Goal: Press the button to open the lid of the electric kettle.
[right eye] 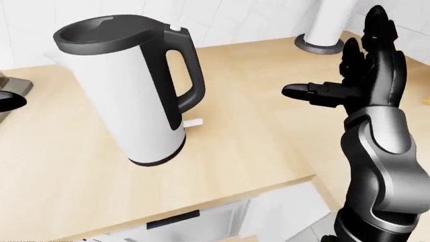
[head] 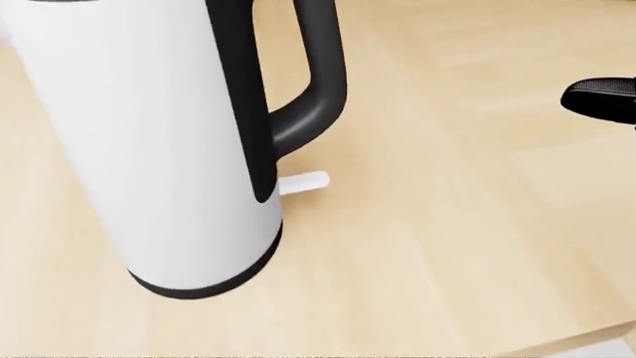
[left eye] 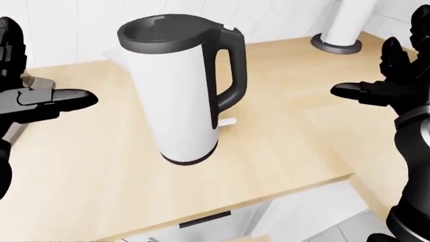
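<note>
A white electric kettle [left eye: 176, 96] with a black lid rim and black handle [left eye: 232, 70] stands upright on the light wooden counter [left eye: 282, 146]. A small white button [left eye: 230, 28] sits at the top of the handle; its lid looks down. A small white tab [head: 303, 182] sticks out at the base. My left hand [left eye: 40, 98] is open, to the kettle's left, apart from it. My right hand [right eye: 349, 85] is open, fingers spread, to the kettle's right, apart from it.
A white cylinder on a dark round base [left eye: 339, 30] stands at the counter's upper right. A grey object [left eye: 30, 85] lies behind my left hand. The counter's edge [left eye: 268, 196] runs below the kettle, with white cabinet fronts under it.
</note>
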Controlling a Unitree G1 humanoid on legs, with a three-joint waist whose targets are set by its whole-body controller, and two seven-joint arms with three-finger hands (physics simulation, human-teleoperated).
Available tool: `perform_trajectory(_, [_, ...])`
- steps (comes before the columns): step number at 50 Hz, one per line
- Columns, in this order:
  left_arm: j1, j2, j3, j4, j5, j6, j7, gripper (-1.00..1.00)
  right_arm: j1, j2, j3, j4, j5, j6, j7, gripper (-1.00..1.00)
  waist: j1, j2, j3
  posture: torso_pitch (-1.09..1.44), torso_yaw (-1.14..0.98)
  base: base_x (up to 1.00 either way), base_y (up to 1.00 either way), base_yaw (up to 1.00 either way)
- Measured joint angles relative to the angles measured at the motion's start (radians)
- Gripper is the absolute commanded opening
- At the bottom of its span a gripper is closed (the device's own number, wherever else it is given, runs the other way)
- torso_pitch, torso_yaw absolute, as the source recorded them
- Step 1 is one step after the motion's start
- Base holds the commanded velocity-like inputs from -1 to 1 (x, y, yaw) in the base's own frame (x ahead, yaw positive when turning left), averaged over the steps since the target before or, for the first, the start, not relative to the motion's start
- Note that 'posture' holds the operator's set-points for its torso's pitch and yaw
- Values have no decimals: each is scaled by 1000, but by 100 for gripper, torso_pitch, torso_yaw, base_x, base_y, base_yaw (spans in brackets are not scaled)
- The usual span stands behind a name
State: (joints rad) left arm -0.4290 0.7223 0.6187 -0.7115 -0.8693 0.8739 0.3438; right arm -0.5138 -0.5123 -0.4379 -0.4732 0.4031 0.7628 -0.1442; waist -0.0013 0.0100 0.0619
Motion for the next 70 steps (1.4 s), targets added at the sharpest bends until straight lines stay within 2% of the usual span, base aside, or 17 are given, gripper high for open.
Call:
perform_trajectory(10, [10,5,6,12,-36,4,27,100,3,-1,14,11,-5,-8,-2,100,1,-1,2,-1,0,0,0,0])
perform_trajectory(14, [13,8,5,21,-52,10,45,100,-5,-1,12,16,-11,7,-12,100,0,-1,-10,-5,0,0,0,0])
perform_trajectory(21, [13,16,7,22,-68,8,60,100,-14,1,-2,5,30,42,-47,100,0,-1,-53,-12,0,0,0,0])
perform_trajectory(26, [13,20,7,22,-74,2,66,100,-5,-10,20,-4,29,24,-44,100,1,-1,-86,-17,0,0,0,0])
perform_trajectory(31, [16,24,5,22,-76,-2,65,100,-29,-4,18,0,58,68,-35,100,2,0,-122,-22,0,0,0,0])
perform_trajectory(37, [19,23,4,17,-61,-9,52,100,-49,-9,62,13,35,62,-7,100,3,1,-165,-25,0,0,0,0])
perform_trajectory(42, [17,16,3,9,-36,-12,30,100,-74,1,90,43,-19,57,27,100,6,2,-187,-25,0,0,0,0])
perform_trajectory(55, [14,8,1,1,-21,-5,21,100,-226,34,177,224,-162,29,113,100,8,13,-206,-25,0,0,0,0])
perform_trajectory(66, [13,9,4,-2,-18,5,19,100,-352,73,223,381,-236,-5,159,100,8,18,-210,-26,0,0,0,0])
perform_trajectory(70, [12,5,3,6,-25,14,24,100,-368,86,231,414,-250,-18,167,100,9,18,-221,-30,0,0,0,0])
